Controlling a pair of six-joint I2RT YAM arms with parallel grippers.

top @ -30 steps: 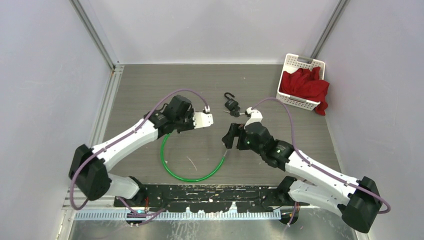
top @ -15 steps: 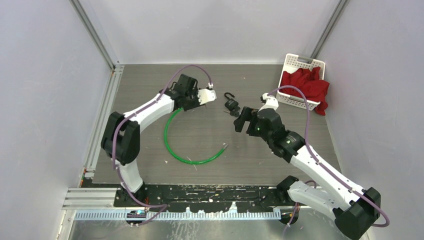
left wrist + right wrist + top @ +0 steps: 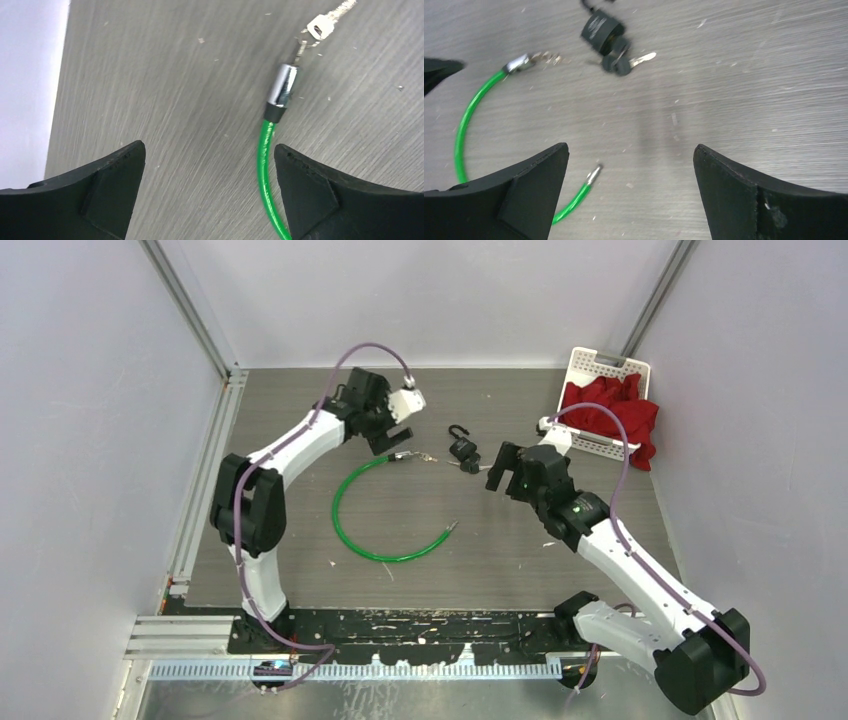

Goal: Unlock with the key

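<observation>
Both arms have moved toward the far wall. The left end effector [image 3: 210,165] and right end effector [image 3: 631,160] gape wide, holding nothing. The padlock [image 3: 600,27] lies on the counter [image 3: 500,400] between them with the key [image 3: 624,61] in it, likely already unlocked.

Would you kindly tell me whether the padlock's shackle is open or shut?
Open: the shackle of the padlock stands as a free hook in the top view; the green cable lies apart.
</observation>
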